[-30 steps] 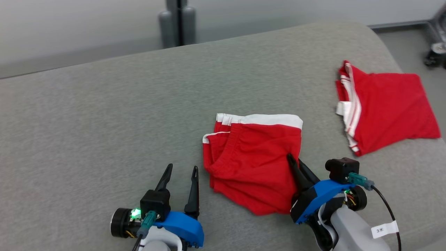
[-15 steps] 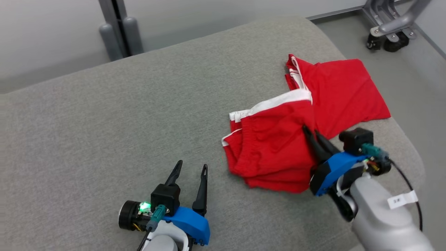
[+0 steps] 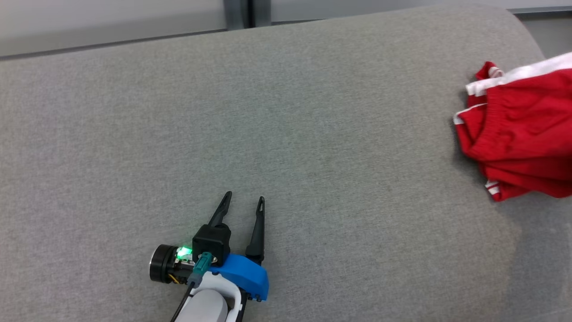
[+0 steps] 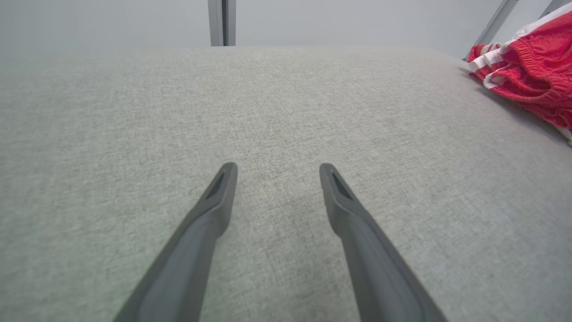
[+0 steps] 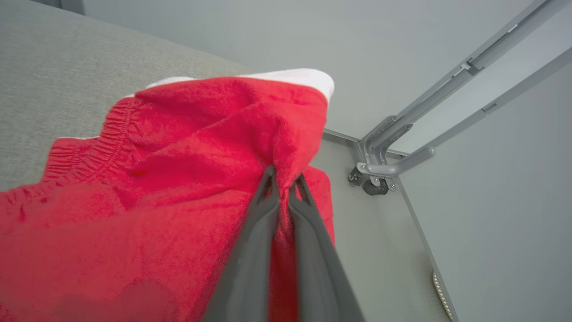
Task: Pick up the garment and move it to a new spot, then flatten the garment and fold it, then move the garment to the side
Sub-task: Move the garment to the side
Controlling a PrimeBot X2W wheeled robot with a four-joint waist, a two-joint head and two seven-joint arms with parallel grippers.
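Nearest the robot, at the lower left of the head view, the left gripper (image 3: 243, 199) rests low over the grey cushion (image 3: 313, 134). A blue bracket (image 3: 243, 277) and a small green light (image 3: 182, 252) sit at its wrist. Its two dark fingers (image 4: 210, 223) are spread wide with nothing between them, and bare fabric shows in the gap in the left wrist view. The tips point toward the far side of the cushion.

Farther out, the cushion runs broad and plain across the middle of the scene. The red garment (image 3: 518, 134) lies well apart from the left gripper, at the right edge of the cushion and partly cut off by the head view's right border. It has a gathered elastic waist and a white band (image 3: 523, 74) along its far edge. A strip of red hem with white stripes (image 3: 494, 188) shows at its near left corner; whether that belongs to the same piece cannot be told.

From the right wrist view, the right gripper (image 5: 285, 176) has its fingers pressed narrowly together on a bunched fold of the garment, and the cloth drapes away from the tips to the left and toward the camera. Whether the lower cloth touches the cushion cannot be told.

Beyond the cushion's right end is a pale floor (image 5: 380, 250), where a grey metal frame (image 5: 402, 147) stands on a small caster (image 5: 371, 187). At the far side, a grey upright post (image 3: 241, 11) rises against a light wall.
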